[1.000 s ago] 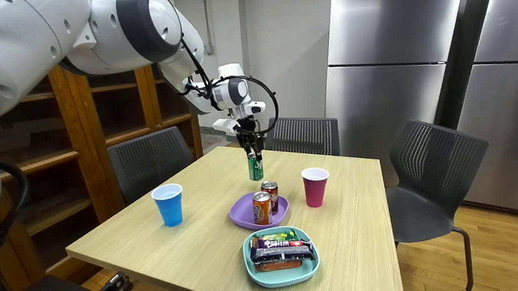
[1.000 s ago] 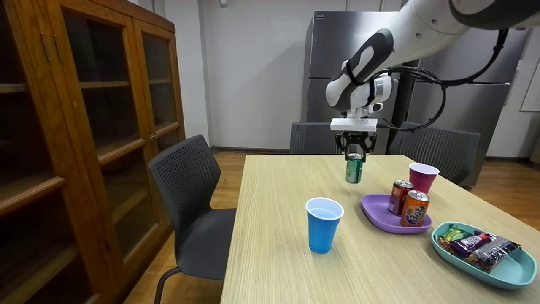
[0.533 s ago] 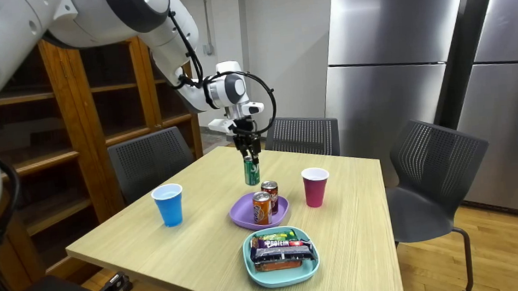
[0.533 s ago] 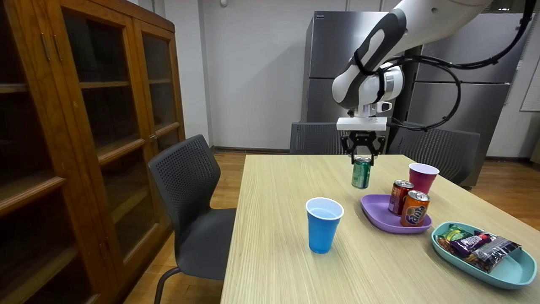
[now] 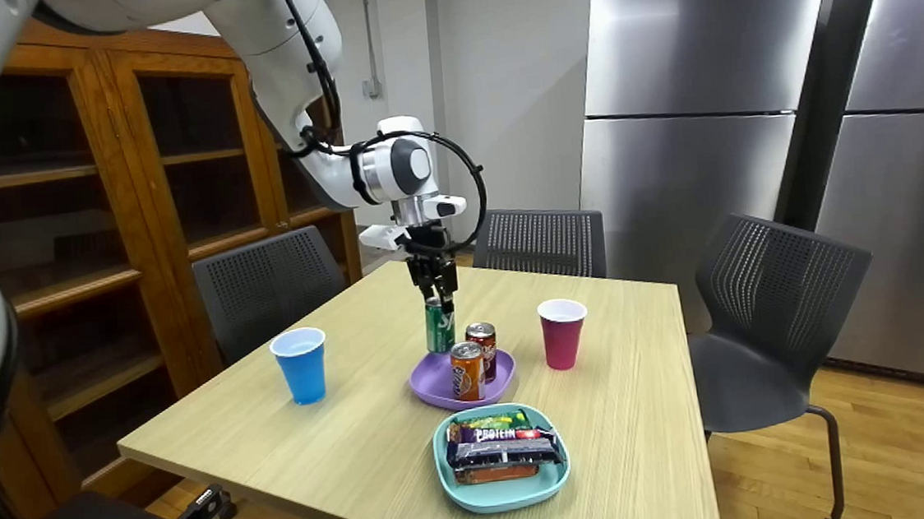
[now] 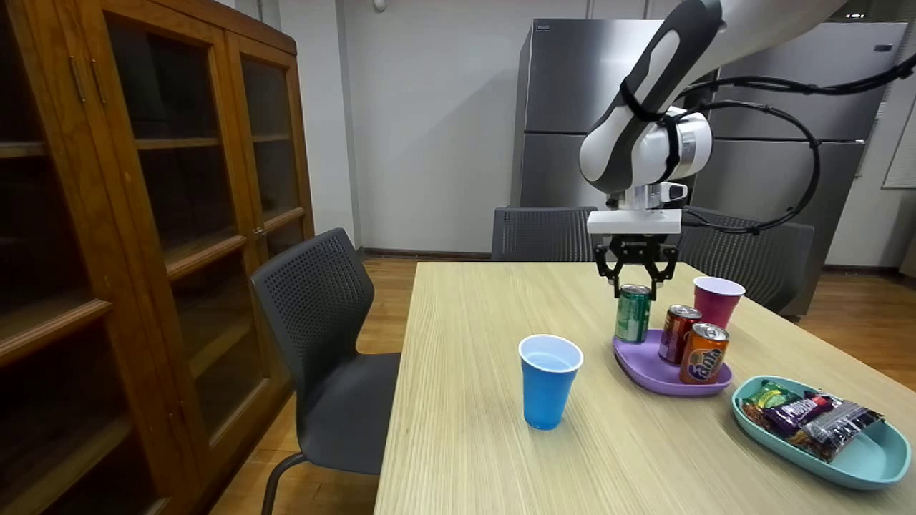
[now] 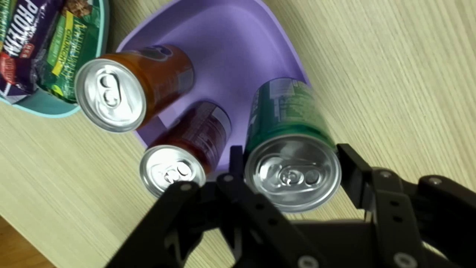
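In the wrist view your gripper (image 7: 292, 163) has the green can (image 7: 292, 115) gripped between its fingers, one against each side near the silver lid, so the jaws stand partway apart, spread by the width of the can. You see the green can over the edge of the purple tray (image 7: 230, 48), just beside the dark red can (image 7: 200, 128). The orange can (image 7: 160, 78) stands in the purple tray too, farther from your gripper, and past it lies the turquoise tray (image 7: 55, 108) with its wrapped snack bars (image 7: 22, 41).

In an exterior view you hold the green can close to upright, at the end of the purple tray away from the turquoise tray; you cannot tell whether its base touches the purple tray. The blue cup (image 6: 548, 390) stands on the table (image 6: 472, 343), apart from the purple tray, and a dark chair (image 6: 322, 322) sits between the table and the wooden cabinet (image 6: 139, 250).

In an exterior view your arm (image 5: 278, 76) reaches down to the same grip, and the pink cup (image 5: 563, 342) stands near the purple tray, with two steel fridges (image 5: 696, 92) behind
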Robot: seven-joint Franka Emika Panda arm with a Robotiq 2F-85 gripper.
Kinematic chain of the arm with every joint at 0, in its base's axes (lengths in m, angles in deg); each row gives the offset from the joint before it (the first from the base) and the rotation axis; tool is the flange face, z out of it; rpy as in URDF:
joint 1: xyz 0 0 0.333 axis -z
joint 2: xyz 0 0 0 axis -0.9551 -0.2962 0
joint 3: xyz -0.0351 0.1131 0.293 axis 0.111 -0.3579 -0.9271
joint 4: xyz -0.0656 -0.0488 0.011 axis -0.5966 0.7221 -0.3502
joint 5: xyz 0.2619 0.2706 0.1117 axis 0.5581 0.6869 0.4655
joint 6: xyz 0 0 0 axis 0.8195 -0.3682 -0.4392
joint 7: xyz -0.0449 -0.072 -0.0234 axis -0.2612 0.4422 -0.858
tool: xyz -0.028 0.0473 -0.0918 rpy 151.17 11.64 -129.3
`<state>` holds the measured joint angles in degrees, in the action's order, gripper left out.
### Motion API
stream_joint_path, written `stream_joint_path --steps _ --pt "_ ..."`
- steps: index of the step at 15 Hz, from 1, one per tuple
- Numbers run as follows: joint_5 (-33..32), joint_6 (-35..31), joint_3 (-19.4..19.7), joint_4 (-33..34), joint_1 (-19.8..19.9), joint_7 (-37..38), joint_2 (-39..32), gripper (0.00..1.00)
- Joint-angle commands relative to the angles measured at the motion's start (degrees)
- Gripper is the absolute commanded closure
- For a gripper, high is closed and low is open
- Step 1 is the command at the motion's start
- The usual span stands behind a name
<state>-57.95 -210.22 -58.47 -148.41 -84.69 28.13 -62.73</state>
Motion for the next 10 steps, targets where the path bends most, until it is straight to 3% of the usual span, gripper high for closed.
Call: stream_joint_path --steps 1,10 --pt "-2.3 -2.1 1.1 -7.3 -1.2 3.2 4.9 0.62" --pt "-5.1 -7.1 3.0 -10.9 -2.7 9.7 4.1 0.62"
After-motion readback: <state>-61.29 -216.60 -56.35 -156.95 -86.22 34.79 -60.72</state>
